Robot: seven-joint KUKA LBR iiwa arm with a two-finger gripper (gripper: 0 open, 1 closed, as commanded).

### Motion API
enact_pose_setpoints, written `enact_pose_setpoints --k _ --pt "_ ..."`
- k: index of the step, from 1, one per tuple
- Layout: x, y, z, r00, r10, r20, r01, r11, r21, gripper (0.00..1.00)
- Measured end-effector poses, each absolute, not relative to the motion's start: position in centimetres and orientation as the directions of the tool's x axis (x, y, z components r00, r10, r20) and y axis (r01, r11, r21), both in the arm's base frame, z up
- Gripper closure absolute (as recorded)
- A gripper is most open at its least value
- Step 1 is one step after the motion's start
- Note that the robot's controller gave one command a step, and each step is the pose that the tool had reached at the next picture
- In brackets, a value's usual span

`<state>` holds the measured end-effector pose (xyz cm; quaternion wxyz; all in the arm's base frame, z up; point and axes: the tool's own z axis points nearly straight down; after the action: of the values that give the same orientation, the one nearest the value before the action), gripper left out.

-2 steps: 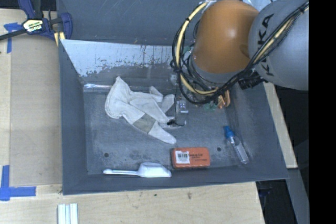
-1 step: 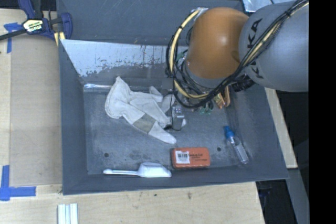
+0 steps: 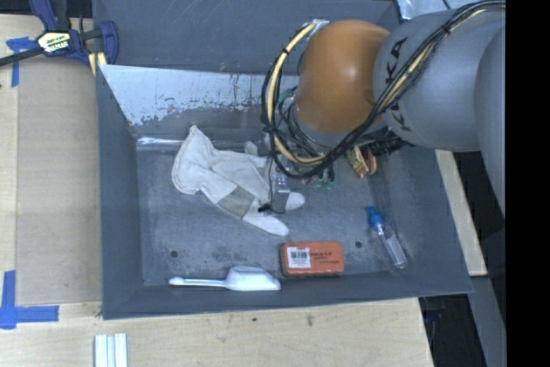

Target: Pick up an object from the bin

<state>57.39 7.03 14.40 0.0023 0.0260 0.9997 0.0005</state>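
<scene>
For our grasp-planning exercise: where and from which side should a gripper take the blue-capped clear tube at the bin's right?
Probably across the middle of the clear tube, from straight above. It lies flat and slanted on the bin floor, slim, with bare floor along both long sides, leaving room to close across it.

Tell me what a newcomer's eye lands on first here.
The arm's orange cover looms over the middle of the bin, its pincer down at a crumpled white cloth. Along the bin's lower edge lie an orange box and a white scoop; a blue-capped clear tube lies at right.
</scene>
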Motion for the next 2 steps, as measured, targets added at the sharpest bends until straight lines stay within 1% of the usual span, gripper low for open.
enact_pose_setpoints --k 1,2 --pt "57.1 6.4 9.8 -0.996 0.085 -0.006 0.085 0.996 0.001 0.0" --pt "57.8 5.8 7.4 -0.97 0.242 -0.009 0.242 0.97 0.004 1.0"
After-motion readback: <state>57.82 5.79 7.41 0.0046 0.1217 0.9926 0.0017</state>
